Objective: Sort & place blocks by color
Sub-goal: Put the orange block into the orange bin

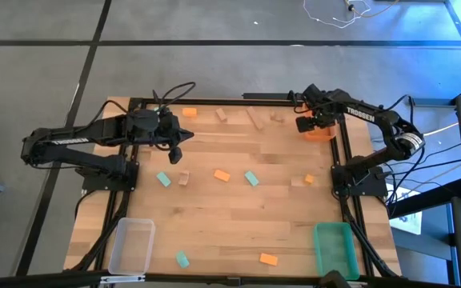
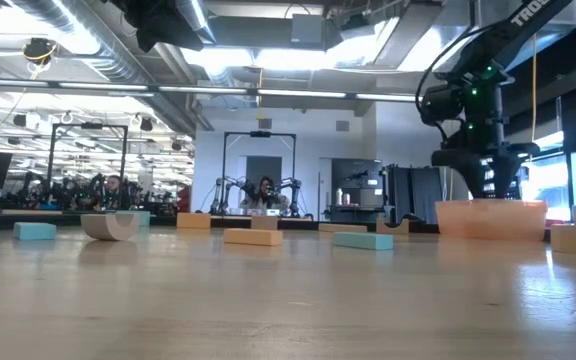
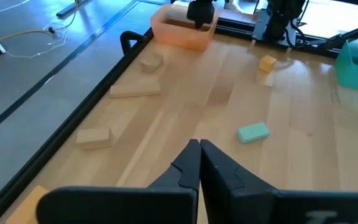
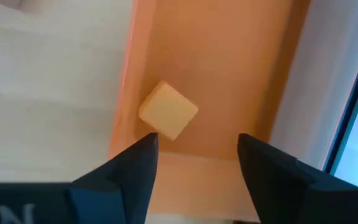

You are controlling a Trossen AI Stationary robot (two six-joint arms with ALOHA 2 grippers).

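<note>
My right gripper (image 4: 197, 155) stands open, pointing down over the orange bin (image 1: 320, 133) at the table's far right corner. A small pale block (image 4: 168, 111) shows inside the bin (image 4: 229, 74), clear of both fingers. My left gripper (image 1: 177, 150) is shut on nothing and hovers above the table's far left part (image 3: 199, 146). Scattered flat on the table are orange blocks (image 1: 222, 175) (image 1: 189, 113), teal blocks (image 1: 251, 178) (image 1: 163, 179) and wood blocks (image 1: 221, 115) (image 1: 183, 178).
A clear bin (image 1: 132, 244) stands at the near left corner and a green bin (image 1: 333, 248) at the near right. More blocks lie near the front edge: a teal one (image 1: 182, 258) and an orange one (image 1: 268, 258). A long wood block (image 1: 254, 120) lies near the far edge.
</note>
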